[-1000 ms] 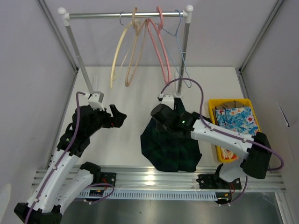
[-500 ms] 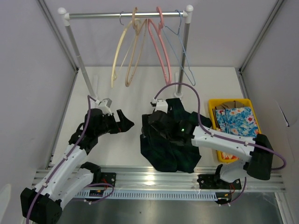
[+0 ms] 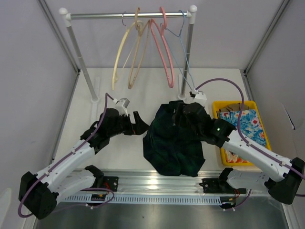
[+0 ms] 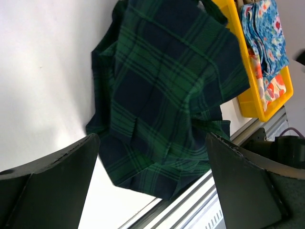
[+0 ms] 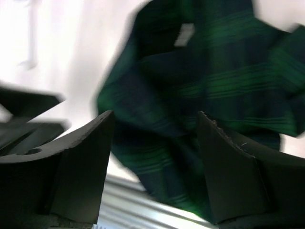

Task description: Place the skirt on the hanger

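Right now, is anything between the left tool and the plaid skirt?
Nothing visible does. The left tool, open, sits just left of the skirt, with only white table surface between them.

Four hangers (image 3: 116,64), one skirt (image 3: 174,143)

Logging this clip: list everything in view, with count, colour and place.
skirt: one, dark green and navy plaid, crumpled on the table centre
cream hanger: one, pale yellow, leftmost on the rack
tan hanger: one, beige, beside the cream one
pink hanger: one, right of the tan one
wire hanger: one, thin blue, rightmost
rack: one, metal bar on white posts, at the far side
bin: one, yellow, right of the skirt
floral cloth: one, blue-orange, in the bin
table: one, white
left gripper: black, open, left of the skirt
right gripper: black, open, over the skirt
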Controlling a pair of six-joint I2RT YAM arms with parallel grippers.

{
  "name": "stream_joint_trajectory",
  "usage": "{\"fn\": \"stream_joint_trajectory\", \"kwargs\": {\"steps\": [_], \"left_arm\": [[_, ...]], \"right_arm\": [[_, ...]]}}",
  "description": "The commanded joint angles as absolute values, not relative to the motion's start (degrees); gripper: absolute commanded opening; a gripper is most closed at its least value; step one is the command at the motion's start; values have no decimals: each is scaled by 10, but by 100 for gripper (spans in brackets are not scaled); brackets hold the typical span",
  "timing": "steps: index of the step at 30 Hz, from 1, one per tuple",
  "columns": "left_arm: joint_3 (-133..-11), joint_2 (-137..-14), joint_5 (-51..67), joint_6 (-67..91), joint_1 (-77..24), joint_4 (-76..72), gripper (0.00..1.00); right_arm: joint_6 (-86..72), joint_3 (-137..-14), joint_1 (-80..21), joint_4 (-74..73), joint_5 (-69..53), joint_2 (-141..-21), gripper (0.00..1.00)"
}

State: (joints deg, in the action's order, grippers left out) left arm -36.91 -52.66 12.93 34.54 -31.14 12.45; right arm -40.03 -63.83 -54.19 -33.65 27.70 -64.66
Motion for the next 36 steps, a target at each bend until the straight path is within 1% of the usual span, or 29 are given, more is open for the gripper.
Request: {"fn": "stream_joint_trajectory", "kwargs": {"steps": [1, 3, 8, 10, 13, 16, 17, 20, 25, 29, 31, 36], "left_arm": [[-417, -536, 70, 351, -354, 92, 99], [-423, -541, 44, 349, -367, 98, 99], [-449, -549, 9, 340, -404, 122, 99], [-452, -546, 3, 339, -418, 124, 99], [-451, -545, -21, 342, -428, 127, 99], [-452, -543, -28, 344, -433, 132, 99], [-452, -541, -30, 345, -434, 135, 99], [-447, -533, -45, 347, -434, 146, 99], [-439, -524, -61, 351, -434, 159, 99], [-431, -520, -69, 356, -434, 177, 98], [-417, -511, -69, 361, -434, 178, 98], [-397, -488, -70, 368, -434, 187, 98]], "right_arm": [[-380, -592, -483, -327, 221, -627, 70], [-370, -574, -448, -309, 193, -620, 63], [-338, -534, -434, -263, 136, -635, 62], [-341, -524, -434, -235, 119, -642, 60], [-353, -518, -440, -217, 110, -669, 54], [-358, -526, -454, -207, 99, -705, 41], [-359, -529, -460, -203, 96, -713, 32], [-366, -548, -504, -198, 108, -729, 23], [-381, -568, -556, -183, 104, -745, 22], [-397, -578, -592, -169, 109, -757, 25], [-400, -580, -605, -159, 108, -764, 27], [-401, -584, -621, -140, 112, -775, 36]]}}
